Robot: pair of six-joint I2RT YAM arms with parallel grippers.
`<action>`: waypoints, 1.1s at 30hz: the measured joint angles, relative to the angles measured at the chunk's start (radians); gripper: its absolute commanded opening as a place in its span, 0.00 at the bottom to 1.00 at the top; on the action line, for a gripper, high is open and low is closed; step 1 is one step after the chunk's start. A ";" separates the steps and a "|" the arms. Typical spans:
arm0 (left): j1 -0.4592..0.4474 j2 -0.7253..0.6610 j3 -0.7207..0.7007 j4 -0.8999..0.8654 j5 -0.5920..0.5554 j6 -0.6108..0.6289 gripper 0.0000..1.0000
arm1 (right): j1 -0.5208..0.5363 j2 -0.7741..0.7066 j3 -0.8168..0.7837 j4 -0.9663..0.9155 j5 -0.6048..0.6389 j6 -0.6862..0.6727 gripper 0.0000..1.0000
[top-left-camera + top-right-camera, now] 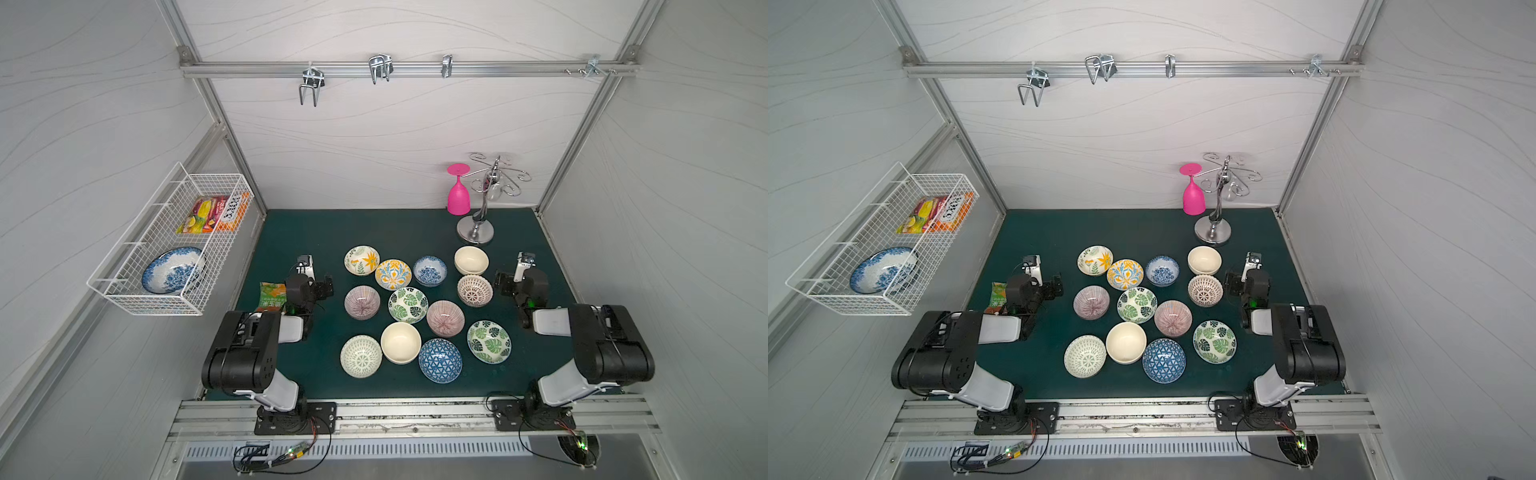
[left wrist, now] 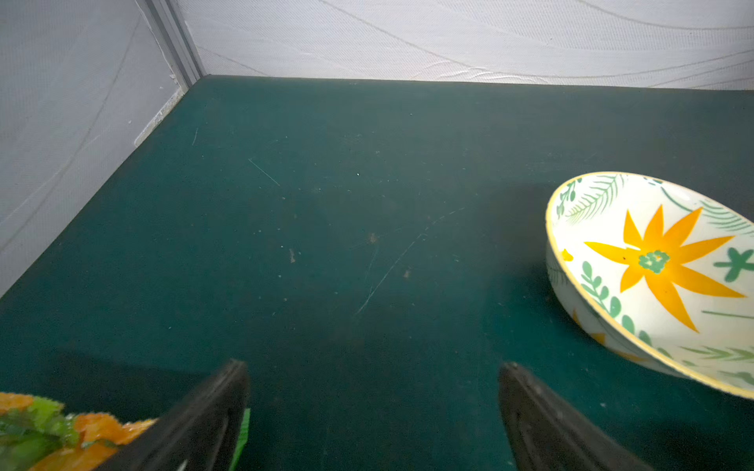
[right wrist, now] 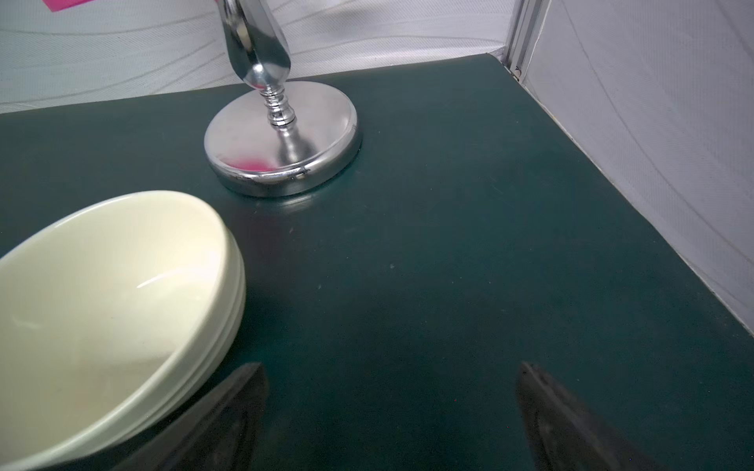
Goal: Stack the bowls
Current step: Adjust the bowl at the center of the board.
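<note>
I hold left pincer (image 2: 373,367) and right pincer (image 3: 391,367) released, both empty. Bowls (image 1: 408,304) lie spread singly on the desk (image 1: 291,232) between them; cream bowl (image 3: 114,293) beside the right pincer looks possibly nested. Nearly all stacking remains.

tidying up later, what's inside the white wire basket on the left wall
In the white wire basket: a blue-and-white floral ceramic dish at the near end, colourful snack packets at the far end. Anything beneath them is covered.

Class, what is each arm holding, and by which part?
Nothing is held: the left gripper and right gripper both have open, empty jaws above the green mat.
</note>
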 measured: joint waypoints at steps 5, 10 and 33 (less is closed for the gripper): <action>0.005 0.000 0.000 -0.001 0.014 -0.001 1.00 | -0.002 0.000 0.000 0.000 -0.001 0.000 0.99; 0.006 0.000 0.000 -0.001 0.017 -0.003 1.00 | -0.002 0.000 0.000 0.000 -0.003 0.000 0.99; 0.006 0.000 0.000 -0.001 0.018 -0.005 1.00 | -0.029 0.000 0.000 0.000 -0.063 0.004 0.99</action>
